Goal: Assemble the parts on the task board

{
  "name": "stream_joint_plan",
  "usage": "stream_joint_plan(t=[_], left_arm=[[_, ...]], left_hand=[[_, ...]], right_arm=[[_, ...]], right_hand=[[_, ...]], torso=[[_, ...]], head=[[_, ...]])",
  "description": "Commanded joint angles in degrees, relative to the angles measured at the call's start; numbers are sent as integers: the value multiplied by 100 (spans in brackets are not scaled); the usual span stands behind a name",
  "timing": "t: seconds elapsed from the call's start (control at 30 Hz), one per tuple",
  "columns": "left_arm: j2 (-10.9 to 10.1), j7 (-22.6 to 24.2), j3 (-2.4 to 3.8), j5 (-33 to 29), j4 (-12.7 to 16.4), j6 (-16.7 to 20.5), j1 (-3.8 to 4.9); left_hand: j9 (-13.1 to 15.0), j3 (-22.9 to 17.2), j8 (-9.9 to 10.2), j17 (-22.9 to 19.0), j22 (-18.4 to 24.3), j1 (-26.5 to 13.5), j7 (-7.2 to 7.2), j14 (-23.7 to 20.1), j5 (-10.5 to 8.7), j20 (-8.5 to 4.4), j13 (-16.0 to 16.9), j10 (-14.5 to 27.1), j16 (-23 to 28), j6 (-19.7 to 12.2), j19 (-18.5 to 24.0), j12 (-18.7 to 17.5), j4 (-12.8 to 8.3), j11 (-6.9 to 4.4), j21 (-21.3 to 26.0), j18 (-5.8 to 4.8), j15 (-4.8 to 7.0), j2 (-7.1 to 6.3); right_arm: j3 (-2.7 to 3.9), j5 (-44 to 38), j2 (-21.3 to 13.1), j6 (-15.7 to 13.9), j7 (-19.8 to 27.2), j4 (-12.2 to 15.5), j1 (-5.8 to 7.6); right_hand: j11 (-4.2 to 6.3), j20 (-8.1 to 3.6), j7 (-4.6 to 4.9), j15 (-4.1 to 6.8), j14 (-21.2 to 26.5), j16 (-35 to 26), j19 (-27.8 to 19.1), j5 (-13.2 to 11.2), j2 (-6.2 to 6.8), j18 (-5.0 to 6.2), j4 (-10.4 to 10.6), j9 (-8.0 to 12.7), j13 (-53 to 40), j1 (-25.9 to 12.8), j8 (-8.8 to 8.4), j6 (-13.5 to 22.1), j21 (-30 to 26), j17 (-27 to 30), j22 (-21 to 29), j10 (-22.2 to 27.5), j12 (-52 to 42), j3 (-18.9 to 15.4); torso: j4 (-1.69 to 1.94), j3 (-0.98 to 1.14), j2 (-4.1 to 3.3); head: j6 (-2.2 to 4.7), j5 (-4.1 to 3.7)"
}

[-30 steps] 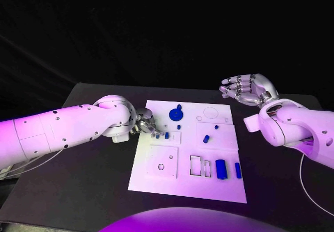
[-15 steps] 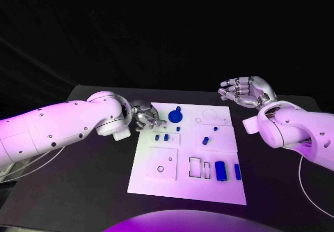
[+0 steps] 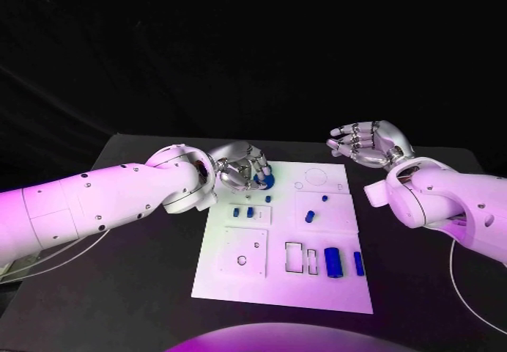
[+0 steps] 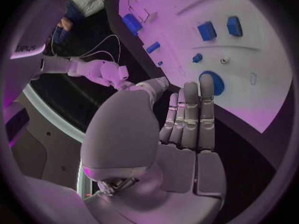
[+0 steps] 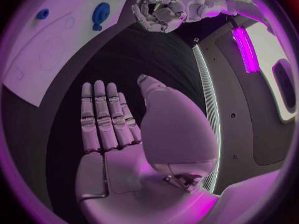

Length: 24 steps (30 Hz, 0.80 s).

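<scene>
Left hand (image 3: 243, 166) up over the far left corner of the task board (image 3: 238, 275), fingers apart, nothing held. Just beside those fingers, the round blue part (image 3: 265, 177), lying flat on the board and partly hidden by the hand. Seen from the left wrist too: fingers (image 4: 190, 115) stretched out flat toward that round blue part (image 4: 211, 83), above it, not gripping it.

Closer in on the board: two small blue parts (image 3: 243, 212) side by side in a little frame, one short blue peg (image 3: 310, 216) near the middle, and a long blue bar (image 3: 334, 261) with a thinner one (image 3: 359, 263) next to it on the near right. Beside those, two open slots (image 3: 303, 259), unfilled. Also a round hole (image 3: 242, 259) with nothing in it.

Looks like early days: most parts loose or waiting, several holes left to fill.

Right hand (image 3: 368, 141) past the far right corner, off the board, palm facing inward, fingers spread, holding nothing.
</scene>
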State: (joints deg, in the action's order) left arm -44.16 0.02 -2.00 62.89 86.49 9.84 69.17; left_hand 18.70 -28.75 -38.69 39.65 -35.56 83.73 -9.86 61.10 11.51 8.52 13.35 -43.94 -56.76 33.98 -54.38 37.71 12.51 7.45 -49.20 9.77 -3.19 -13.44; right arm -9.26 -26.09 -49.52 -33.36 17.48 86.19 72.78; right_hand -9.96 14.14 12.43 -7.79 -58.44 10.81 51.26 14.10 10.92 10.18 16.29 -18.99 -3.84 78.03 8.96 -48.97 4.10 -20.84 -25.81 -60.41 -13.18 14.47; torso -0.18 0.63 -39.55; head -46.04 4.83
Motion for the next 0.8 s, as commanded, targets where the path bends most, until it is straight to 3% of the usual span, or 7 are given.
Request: stream_joint_plan(t=[0.03, 0.1, 0.3, 0.4, 0.6, 0.8], left_arm=[[148, 716, -47, 1169, -148, 229, 5], [250, 703, -80, 1506, -255, 135, 7], [465, 645, -141, 2215, -522, -229, 36], [554, 654, -177, 2462, -639, -364, 47], [746, 627, -243, 2704, -847, -664, 55], [920, 570, -266, 2808, -1014, -835, 55]], left_hand=[[-200, 17, 173, -125, 4, 64, -71, 89, -29, -22, -236, -184, 12, 196, -39, -227, -78, -31, 4, 75, 44, -25], [-258, 31, 223, -142, -6, 64, -61, 116, -32, -30, -297, -239, -24, 275, -54, -279, -96, -40, -9, 77, 44, -36], [-382, 91, 350, -186, -24, 45, -34, 43, -49, -13, -428, -219, -77, 348, 0, -415, -134, -18, -5, 70, 14, -82], [-423, 143, 385, -189, -37, 1, -13, 53, -60, -7, -464, -271, -146, 407, -3, -431, -126, -32, -17, 71, 21, -109], [-483, 226, 455, -187, -53, -54, 3, 77, -82, -10, -508, -310, -251, 428, -21, -454, -106, -53, -36, 74, 34, -140], [-553, 291, 524, -187, -161, -50, -14, 91, -87, -16, -565, -347, -415, 489, -132, -479, -103, -54, -202, 71, 36, -113]], right_arm=[[1, -18, 7, 51, 60, 15, -7], [1, -18, 8, 49, 53, 13, -9], [1, -34, 10, 0, 60, 4, -11], [2, -37, 11, -13, 63, 1, -12], [2, -40, 20, -19, 49, 2, -11], [2, -42, 28, -19, 19, 2, -11]], right_hand=[[-15, 28, 150, -8, 15, -23, -14, -19, 1, 22, -5, 5, 9, -67, -40, 48, -25, 6, 8, 14, -37, -42], [-16, 29, 151, -9, 17, -25, -15, -19, -1, 22, -5, 6, 9, -69, -41, 51, -25, 7, 11, 17, -37, -45], [-26, 34, 160, -17, 30, -40, -25, -20, 1, 21, -8, 13, 13, -81, -51, 69, -26, 15, 29, 44, -32, -68], [-26, 34, 160, -17, 30, -40, -25, -20, 1, 21, -8, 13, 13, -81, -51, 69, -26, 15, 29, 44, -32, -68], [-26, 34, 160, -17, 30, -40, -25, -20, 1, 21, -8, 13, 13, -81, -51, 69, -26, 15, 29, 44, -32, -68], [-29, 36, 163, -20, 35, -46, -28, -19, 0, 21, -12, 15, 14, -81, -54, 76, -27, 17, 36, 56, -30, -75]], torso=[[3, 2, -7], [12, 0, -3], [-7, 9, -8], [0, 5, -9], [12, -4, -10], [5, -10, -10]], head=[[32, -45], [30, -80], [48, -63], [42, -75], [43, -83], [34, -77]])
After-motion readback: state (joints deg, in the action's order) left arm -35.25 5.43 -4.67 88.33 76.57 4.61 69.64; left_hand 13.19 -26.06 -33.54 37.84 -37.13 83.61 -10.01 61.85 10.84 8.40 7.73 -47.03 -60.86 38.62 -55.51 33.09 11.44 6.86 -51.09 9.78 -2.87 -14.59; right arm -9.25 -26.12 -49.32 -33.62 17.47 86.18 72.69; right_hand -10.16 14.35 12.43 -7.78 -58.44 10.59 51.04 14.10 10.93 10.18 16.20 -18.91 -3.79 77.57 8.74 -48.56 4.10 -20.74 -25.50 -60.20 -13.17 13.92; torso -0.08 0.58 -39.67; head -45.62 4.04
